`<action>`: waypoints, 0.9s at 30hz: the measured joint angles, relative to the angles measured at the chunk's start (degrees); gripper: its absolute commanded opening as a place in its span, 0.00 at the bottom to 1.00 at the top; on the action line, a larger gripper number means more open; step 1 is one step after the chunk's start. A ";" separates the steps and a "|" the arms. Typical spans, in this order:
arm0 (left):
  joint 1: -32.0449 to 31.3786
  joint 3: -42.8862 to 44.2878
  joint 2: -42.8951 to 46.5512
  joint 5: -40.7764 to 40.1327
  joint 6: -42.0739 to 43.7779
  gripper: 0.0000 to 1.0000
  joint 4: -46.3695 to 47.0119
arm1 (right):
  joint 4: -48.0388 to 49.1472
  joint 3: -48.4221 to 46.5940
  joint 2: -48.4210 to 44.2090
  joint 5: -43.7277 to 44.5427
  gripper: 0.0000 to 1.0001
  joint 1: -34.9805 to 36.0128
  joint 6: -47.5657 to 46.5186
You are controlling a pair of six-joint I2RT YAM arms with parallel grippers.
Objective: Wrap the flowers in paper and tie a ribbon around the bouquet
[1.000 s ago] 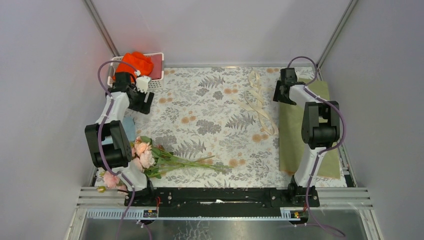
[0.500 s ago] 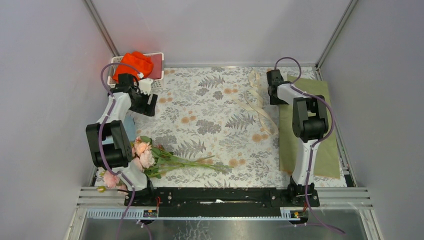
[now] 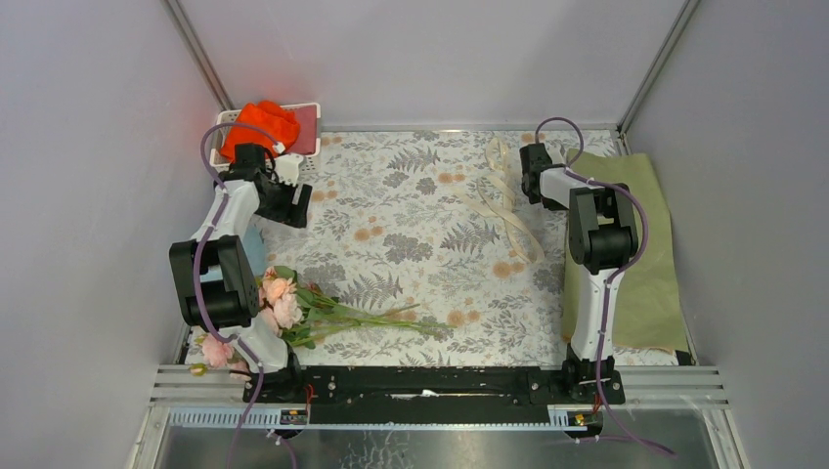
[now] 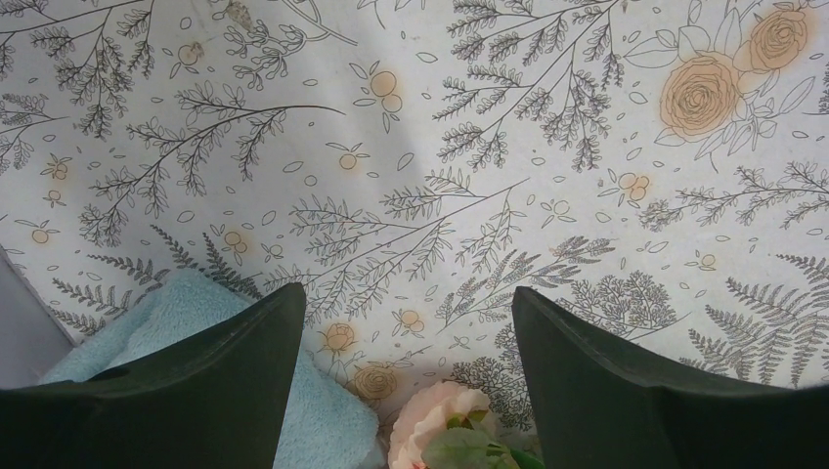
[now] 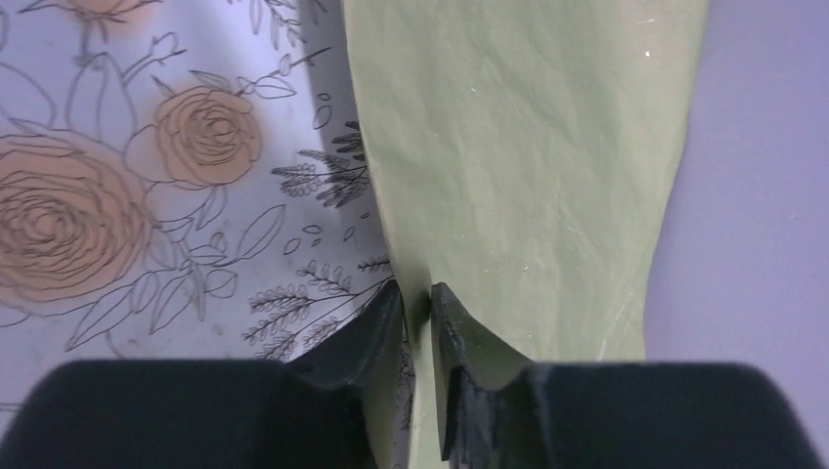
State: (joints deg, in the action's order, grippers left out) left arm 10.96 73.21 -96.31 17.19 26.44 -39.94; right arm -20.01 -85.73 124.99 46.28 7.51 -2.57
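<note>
one step in hand: laying out the paper (image 5: pixel 528 147). right gripper (image 5: pixel 417 293) clenched on its far left edge; left gripper (image 4: pixel 406 298) released. next, probably: drag it left to centre.

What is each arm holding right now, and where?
Right gripper: fingers pinch the paper at its edge, near the far corner. Left gripper: open, holding nothing.

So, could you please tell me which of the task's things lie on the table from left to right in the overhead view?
flowers → ribbon → paper
</note>
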 measured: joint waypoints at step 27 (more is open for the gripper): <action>-0.11 0.39 2.60 2.60 -0.98 0.86 -2.32 | 4.31 -13.62 -11.21 -4.09 0.00 41.31 2.25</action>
State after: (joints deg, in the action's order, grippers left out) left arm 10.85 73.60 -93.71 19.79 25.45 -42.26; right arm -15.70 -99.35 113.78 42.19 48.82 -0.32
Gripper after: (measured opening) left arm 0.853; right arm 0.011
